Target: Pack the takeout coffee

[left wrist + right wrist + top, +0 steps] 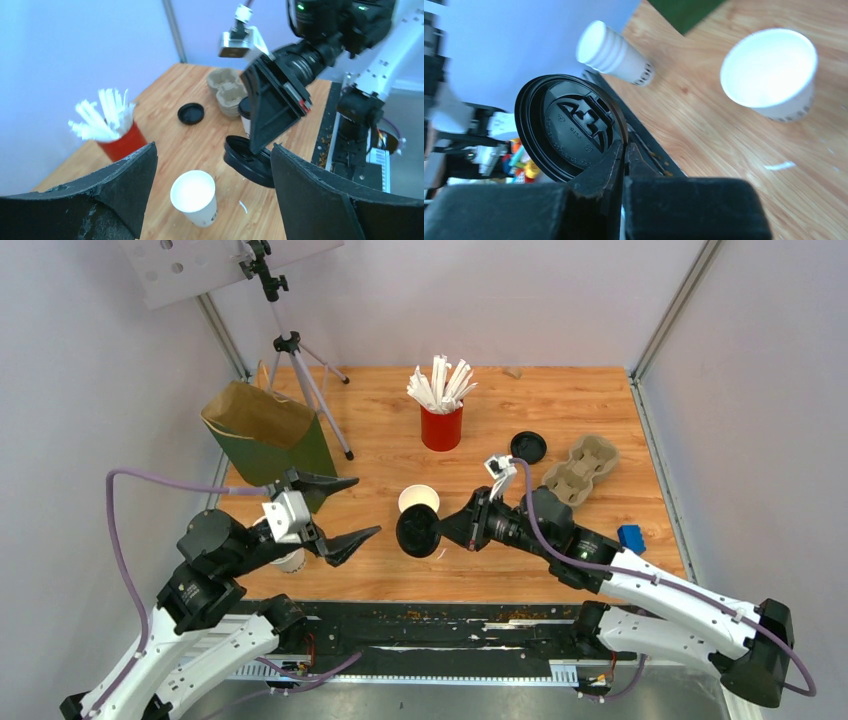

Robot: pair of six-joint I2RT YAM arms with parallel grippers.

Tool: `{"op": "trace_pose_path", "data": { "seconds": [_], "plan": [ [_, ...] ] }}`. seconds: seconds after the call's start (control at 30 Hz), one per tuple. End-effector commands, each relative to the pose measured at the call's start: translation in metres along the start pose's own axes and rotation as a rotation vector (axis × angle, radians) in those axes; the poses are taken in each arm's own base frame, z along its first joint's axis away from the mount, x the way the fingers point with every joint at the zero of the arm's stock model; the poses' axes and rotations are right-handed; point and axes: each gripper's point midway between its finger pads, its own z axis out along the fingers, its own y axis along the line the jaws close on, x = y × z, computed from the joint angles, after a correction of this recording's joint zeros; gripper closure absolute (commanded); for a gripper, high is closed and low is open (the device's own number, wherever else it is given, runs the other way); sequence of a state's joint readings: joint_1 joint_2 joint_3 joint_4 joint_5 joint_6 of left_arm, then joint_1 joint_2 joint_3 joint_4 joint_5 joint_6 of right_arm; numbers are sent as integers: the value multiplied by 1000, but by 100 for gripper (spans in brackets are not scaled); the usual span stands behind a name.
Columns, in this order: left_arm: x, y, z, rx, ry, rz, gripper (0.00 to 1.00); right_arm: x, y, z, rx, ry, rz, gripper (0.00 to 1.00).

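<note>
The takeout coffee's white paper cup point(418, 499) stands upright and lidless mid-table, also in the left wrist view point(194, 196) and the right wrist view point(771, 75). Its round black lid point(418, 531) hangs on edge just in front of the cup, apart from it. My right gripper point(447, 530) is shut on the lid's rim point(569, 127), jaws pinched together point(625, 145). My left gripper point(368, 505) stands open to the left of the cup, nothing between its fingers point(214, 146). The green paper bag point(265, 430) stands open at back left.
A red cup of white sticks point(441, 425) stands at the back centre. A second black lid point(528, 447) and a cardboard cup carrier point(580, 468) lie right of it. A stack of white cups point(616, 52) lies near the front edge. A tripod point(300, 370) stands by the bag.
</note>
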State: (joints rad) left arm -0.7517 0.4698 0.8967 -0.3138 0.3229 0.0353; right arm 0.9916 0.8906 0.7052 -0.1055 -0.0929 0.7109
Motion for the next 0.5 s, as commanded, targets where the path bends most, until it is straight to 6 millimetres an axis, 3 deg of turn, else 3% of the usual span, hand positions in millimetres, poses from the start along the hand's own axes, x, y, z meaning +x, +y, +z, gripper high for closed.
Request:
{"op": "trace_pose_path", "data": {
  "seconds": [0.0,0.27,0.47],
  "plan": [
    [-28,-29,-2,198,-172,247,9,-49,78,-16,-297,-131,27,100],
    [-21,-61,5,432,-201,363,4,-64,141,-32,-611,-116,0,100],
    [-26,-68,8,483,-243,369,3,-63,149,-33,-646,-89,5,100]
  ]
}}
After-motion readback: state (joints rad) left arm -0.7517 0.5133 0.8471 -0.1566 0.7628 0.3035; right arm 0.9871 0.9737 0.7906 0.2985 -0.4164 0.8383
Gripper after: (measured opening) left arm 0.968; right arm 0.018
